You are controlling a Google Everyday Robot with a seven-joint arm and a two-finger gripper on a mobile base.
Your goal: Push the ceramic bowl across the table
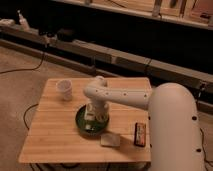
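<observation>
The ceramic bowl (83, 123), a shallow dark-green dish, sits on the light wooden table (50, 140) a little front of centre. My white arm reaches in from the right and bends down over it. My gripper (93, 119) points down into the bowl, inside its rim and covering its middle. The bowl's left and front rim show; its right part is hidden by the gripper.
A small white cup (65, 89) stands at the table's back left. A pale flat packet (110, 140) and a dark snack bar (140, 134) lie near the front right edge. Cables run over the floor to the left. A dark shelf runs behind the table.
</observation>
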